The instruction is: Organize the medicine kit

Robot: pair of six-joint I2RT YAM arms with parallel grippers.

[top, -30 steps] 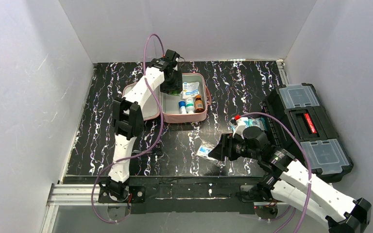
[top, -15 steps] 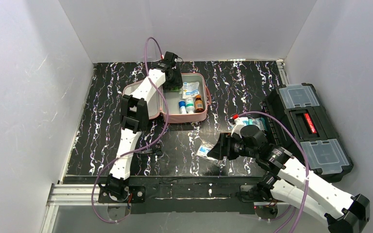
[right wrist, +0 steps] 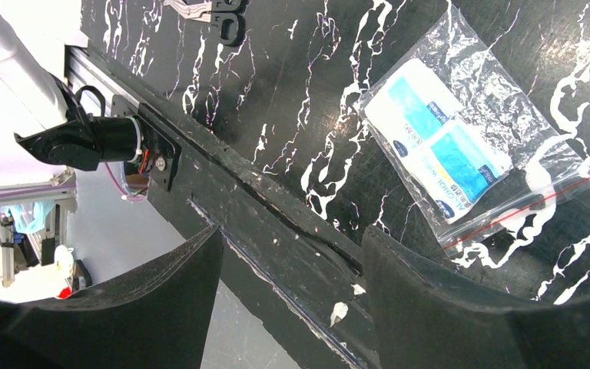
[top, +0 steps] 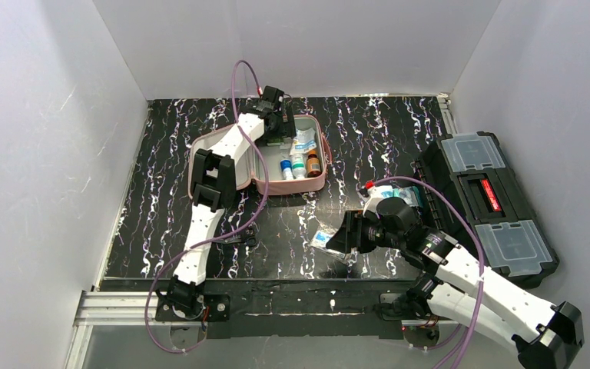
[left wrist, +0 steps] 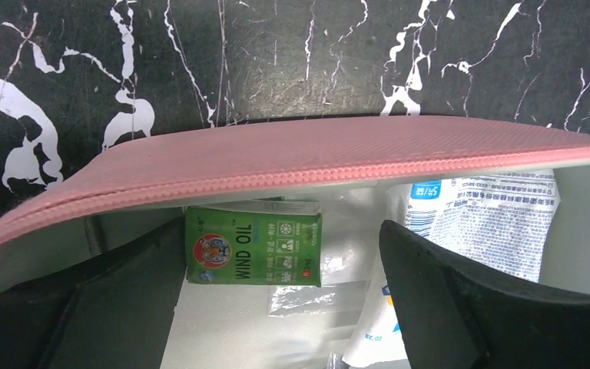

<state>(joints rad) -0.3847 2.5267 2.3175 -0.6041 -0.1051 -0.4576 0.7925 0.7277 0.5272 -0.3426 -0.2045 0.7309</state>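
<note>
Open medicine kit (top: 296,187) on the marbled table (top: 161,200), an arm at each side.
Left gripper (top: 280,132) reaches into the kit's far corner near three bottles (top: 300,165); right gripper (top: 337,244) hovers beside a clear packet (top: 321,237).

This is a robot lab test cell, not a lived-in room. A black, white-veined table (top: 161,192) is boxed in on its left, far and right sides by plain white panels (top: 46,154). Along the table's near edge runs a mostly black-covered rail (top: 115,306), where the left arm (top: 200,231) and right arm (top: 499,296) are bolted, trailing loose purple cables (top: 233,88). Staged props sit on the table: a pink medicine kit (top: 299,187) toward its far side and a black toolbox (top: 499,207) at its right edge.
</note>
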